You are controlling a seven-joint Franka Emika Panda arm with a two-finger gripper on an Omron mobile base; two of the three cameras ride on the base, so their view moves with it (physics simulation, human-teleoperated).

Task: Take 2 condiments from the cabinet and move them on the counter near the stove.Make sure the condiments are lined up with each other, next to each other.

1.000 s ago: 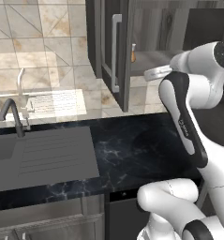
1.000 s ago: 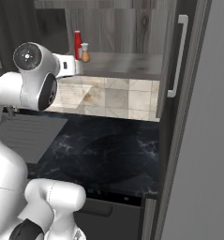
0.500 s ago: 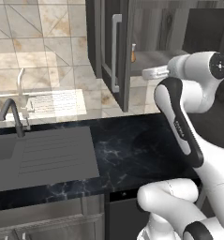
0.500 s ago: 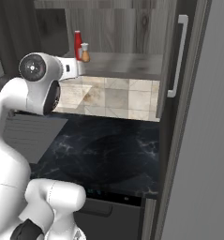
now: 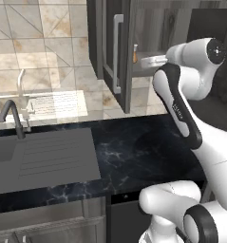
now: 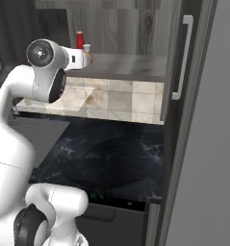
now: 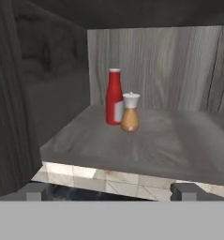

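The pincer (image 7: 108, 191) stands wide, its two dark tips spread at the bottom corners of the hand view, holding nothing. It is raised level with the grey wood-grain cabinet shelf (image 7: 179, 145) and faces the front edge of that shelf, short of it.

Task items: the slim red bottle with a white cap (image 7: 114, 97) and the shorter orange-brown bottle with a white cap (image 7: 130, 113) stand upright on the shelf, touching or nearly so, the orange-brown one at about 4 o'clock of the red one and nearer the pincer. Both are inside the dark grey wood-grain wall cabinet (image 6: 188, 96); neither is on the glossy black marble-look bench (image 5: 148, 152).

Step in hand, by judgement: the reach for the first bottle. The next move calls for advancing over the shelf edge and centring the jaws on the orange-brown bottle without knocking the red one beside it.

View comparison: the hand view shows both bottles whole and their spacing. The right base view shows the red bottle (image 6: 80, 40) behind the wrist, the orange-brown one largely masked. The left base view adds the grey sink with drainboard (image 5: 48, 159) and dark tap (image 5: 13, 118) at 9 o'clock on the bench.
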